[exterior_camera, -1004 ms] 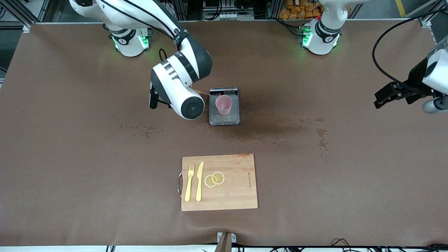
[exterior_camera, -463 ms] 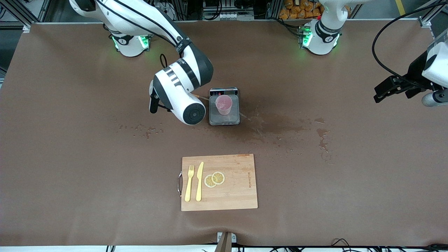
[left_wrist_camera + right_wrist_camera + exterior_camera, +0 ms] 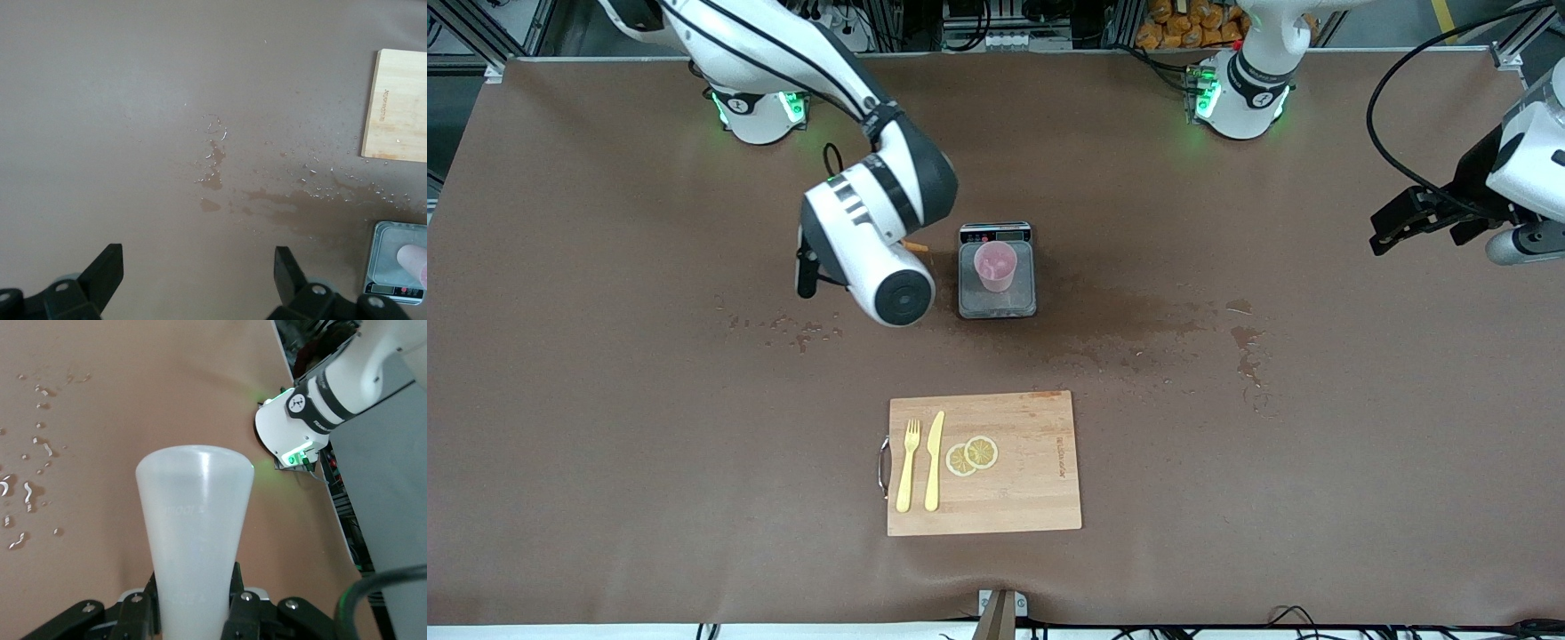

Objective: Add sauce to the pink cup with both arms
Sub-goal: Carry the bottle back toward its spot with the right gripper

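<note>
The right arm's black two-finger gripper (image 3: 193, 613) is clenching the body of the translucent whitish squeeze bottle (image 3: 195, 540), holding it tilted so that its orange pointed nozzle (image 3: 915, 244) is showing just beside the small grey weighing scale (image 3: 998, 302) and aiming toward it, though not over the cup's mouth; in the front view the arm's white wrist is hiding the bottle's body (only the orange tip is peeking out). The small pale-pink tapered cup (image 3: 995, 266) is standing upright on the scale's plate, around the middle of the brown tabletop (image 3: 605, 444) and closer to the edge where the robots' bases stand than the pale wooden cutting board (image 3: 1014, 498), which is carrying a yellow plastic fork (image 3: 908, 465), a yellow plastic knife (image 3: 934, 460) and two lemon slices (image 3: 972, 455) close to the front-camera edge. The left arm's black gripper (image 3: 199, 277) is hanging released, fingers wide apart and empty, over the tabletop at the left arm's end, waiting well apart from the cup; wet splashes (image 3: 1138, 324) are darkening the cloth beside the scale. Judging by this, the pouring step is in hand or just closing; the next move is calling either for bringing the nozzle over the cup's rim, or for righting the bottle and setting it down clear of the scale without dripping.
</note>
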Available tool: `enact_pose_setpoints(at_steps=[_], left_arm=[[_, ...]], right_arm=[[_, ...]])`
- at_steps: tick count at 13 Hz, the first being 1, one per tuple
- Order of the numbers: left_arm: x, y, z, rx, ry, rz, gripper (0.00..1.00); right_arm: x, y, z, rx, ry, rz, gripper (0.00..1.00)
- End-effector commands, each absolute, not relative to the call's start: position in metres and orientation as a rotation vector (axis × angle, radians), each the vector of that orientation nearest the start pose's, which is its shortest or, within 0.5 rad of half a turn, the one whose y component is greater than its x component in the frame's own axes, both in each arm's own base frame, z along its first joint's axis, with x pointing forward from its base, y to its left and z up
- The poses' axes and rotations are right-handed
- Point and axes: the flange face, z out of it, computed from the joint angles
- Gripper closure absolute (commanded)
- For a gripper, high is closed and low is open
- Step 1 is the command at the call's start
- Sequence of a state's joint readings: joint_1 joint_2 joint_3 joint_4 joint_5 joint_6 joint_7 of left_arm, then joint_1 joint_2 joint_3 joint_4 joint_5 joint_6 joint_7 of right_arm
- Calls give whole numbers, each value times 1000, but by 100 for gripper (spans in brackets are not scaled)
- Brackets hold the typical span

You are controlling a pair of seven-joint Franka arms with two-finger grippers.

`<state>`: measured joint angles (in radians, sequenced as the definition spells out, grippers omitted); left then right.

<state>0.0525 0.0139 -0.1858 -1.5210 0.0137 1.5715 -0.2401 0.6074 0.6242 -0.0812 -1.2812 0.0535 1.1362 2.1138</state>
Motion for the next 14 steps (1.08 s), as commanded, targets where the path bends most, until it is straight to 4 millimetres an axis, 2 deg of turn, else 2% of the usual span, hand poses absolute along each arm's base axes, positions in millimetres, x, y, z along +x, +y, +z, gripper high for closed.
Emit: enact_pose_setpoints(at_steps=[1,3,6,8,10,13,14], left_arm=[[541,-71,647,-3136,-133,-51,0],[543,-71,644,-3135,-135,-42,0],[548,-73,638,-3137,-128,-27,0],[549,-73,638,-3136,-128,-30,0],[550,-73,636,-3136,-128,-28,0],[555,-72,627,-3133,-130,-5,0],[556,-69,627,-3134,-137,-7,0]], right_arm=[[561,262,414,1759,-1738,-472,64],[571,224,437,1840,-1715,-548,63],[582,175,449,1911,-1695,-681,63],[592,140,452,1938,-1724,-790,60],[596,106,456,2023,-1675,-868,60],[602,42,456,2137,-1674,-1127,60],[602,27,454,2173,-1649,-1171,60]])
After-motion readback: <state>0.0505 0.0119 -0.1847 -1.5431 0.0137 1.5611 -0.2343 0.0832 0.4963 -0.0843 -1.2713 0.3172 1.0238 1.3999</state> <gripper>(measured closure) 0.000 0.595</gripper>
